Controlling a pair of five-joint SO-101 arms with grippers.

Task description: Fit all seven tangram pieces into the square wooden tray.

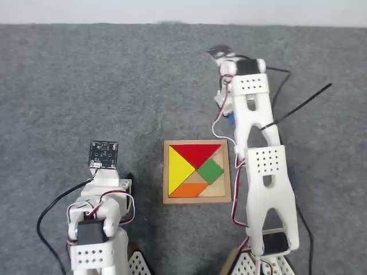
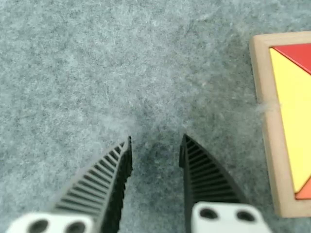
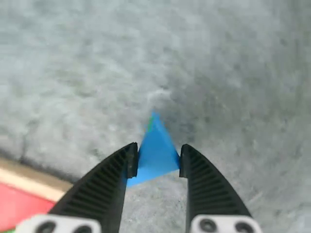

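The square wooden tray (image 1: 166, 172) lies at the table's middle. In it are a red triangle (image 1: 196, 153), a yellow triangle (image 1: 179, 169), a green square (image 1: 211, 171) and an orange piece (image 1: 188, 189); its near right part shows bare wood. My right gripper (image 3: 155, 150) is shut on a blue triangle (image 3: 156, 158) over the carpet, just beyond the tray's far right corner (image 3: 29, 177); from above the blue piece (image 1: 230, 119) peeks out under the arm. My left gripper (image 2: 156, 141) stands open over bare carpet, left of the tray (image 2: 262, 97).
Grey carpet (image 1: 86, 86) covers the whole table, with wide free room to the left and far side. The right arm (image 1: 261, 160) stretches along the tray's right side. Cables (image 1: 298, 109) trail off the right arm.
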